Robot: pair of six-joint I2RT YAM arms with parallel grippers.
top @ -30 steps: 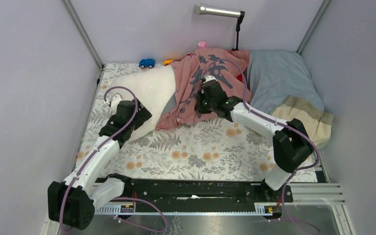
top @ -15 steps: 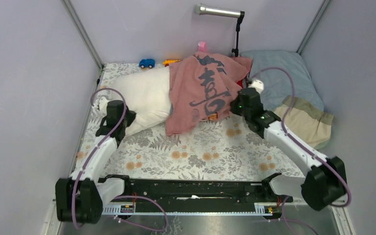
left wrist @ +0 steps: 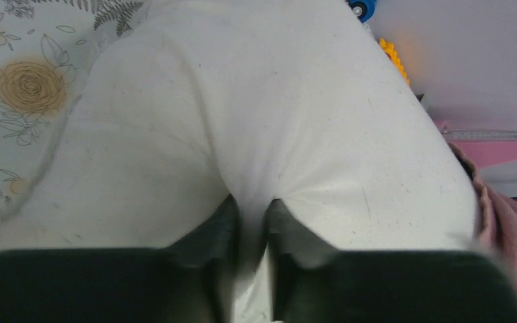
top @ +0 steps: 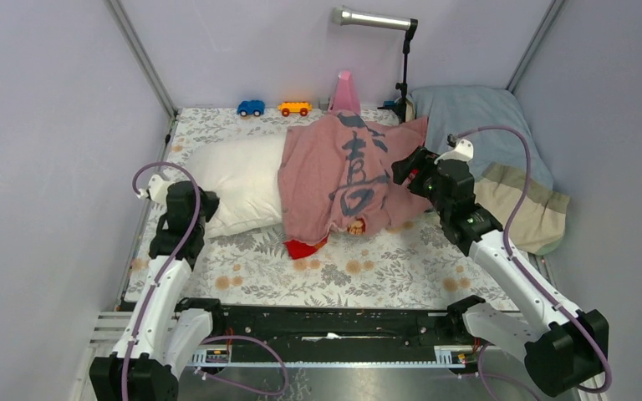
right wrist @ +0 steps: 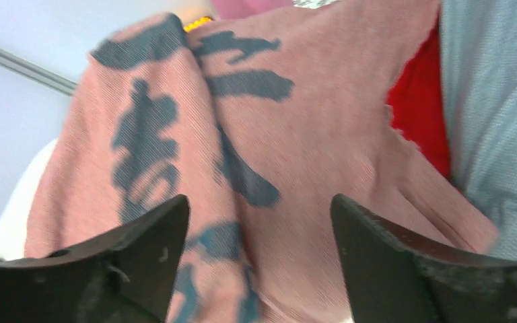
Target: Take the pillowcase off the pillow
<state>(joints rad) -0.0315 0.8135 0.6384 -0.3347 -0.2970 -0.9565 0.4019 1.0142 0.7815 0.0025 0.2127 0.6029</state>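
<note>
My left pincer [left wrist: 250, 205] pinches the plump white fabric pillow [left wrist: 296, 101]. My right pincer [right wrist: 259, 205] (jaws wide, empty) faces the faded pink cloth pillowcase [right wrist: 323, 141].

One large dark brushed character [top: 358, 171], apparently the Chinese 喜, stands on the faded pink side of the pillowcase [top: 309, 180], mid-scene towards the far side. No other writing is legible.
</note>
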